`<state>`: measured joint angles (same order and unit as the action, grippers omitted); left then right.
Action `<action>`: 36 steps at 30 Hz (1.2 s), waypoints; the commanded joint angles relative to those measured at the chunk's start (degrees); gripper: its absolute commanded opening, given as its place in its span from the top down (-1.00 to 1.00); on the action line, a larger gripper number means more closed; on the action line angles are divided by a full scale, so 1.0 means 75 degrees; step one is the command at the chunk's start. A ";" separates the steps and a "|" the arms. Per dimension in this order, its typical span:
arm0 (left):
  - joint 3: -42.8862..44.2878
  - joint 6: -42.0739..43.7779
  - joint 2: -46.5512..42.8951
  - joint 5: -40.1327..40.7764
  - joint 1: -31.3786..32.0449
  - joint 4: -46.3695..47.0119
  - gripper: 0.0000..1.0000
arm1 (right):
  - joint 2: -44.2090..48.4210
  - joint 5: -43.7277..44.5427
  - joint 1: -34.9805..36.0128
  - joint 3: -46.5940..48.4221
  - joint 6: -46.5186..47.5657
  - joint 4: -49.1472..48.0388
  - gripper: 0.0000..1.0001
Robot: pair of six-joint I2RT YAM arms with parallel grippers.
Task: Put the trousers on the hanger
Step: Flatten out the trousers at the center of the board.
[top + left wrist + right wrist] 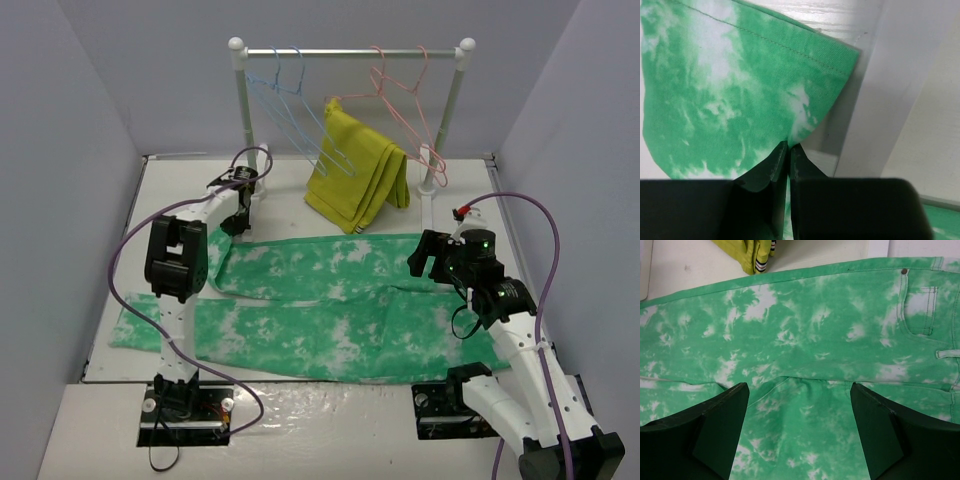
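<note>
Pinching the trousers (330,300) hem in our clamped left gripper (788,150).
Our right gripper (799,390) gapes empty above them on the table (190,180); two blue hangers (285,95) and two pink hangers (400,85) hang behind.

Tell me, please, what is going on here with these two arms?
The left hand is shut on the hem of one leg of the long green, white-blotched cloth trousers, which lie spread flat on the white table. The right hand hovers open over their waist end. The thin light-blue wire hangers hang on the rail at the back, with no trousers on them yet.
</note>
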<state>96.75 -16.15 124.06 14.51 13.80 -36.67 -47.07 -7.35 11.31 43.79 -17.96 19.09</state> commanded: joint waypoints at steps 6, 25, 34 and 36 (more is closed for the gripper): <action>-0.2194 -0.2022 -0.4216 0.0358 -0.1024 0.0882 1.00 | 0.0083 -0.0144 -0.0016 0.0220 -0.0032 -0.0319 -0.60; -0.6311 -0.4032 -0.8162 -0.0622 -0.3990 0.1292 0.24 | 0.0097 -0.0153 0.0109 0.0127 -0.0203 -0.0288 -0.60; -0.6052 -0.4055 -0.7480 -0.0036 -0.1095 0.0776 0.24 | -0.0951 0.1020 0.0105 -0.0219 -0.1435 -0.0311 -0.67; -0.6578 -0.4712 -0.7293 -0.0241 -0.0936 0.0983 0.24 | -0.1357 0.1469 0.0096 -0.0327 -0.2056 -0.0322 -0.72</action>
<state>52.69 -45.33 66.33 12.89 3.78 -28.34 -52.49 -4.45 11.73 42.78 -24.84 18.69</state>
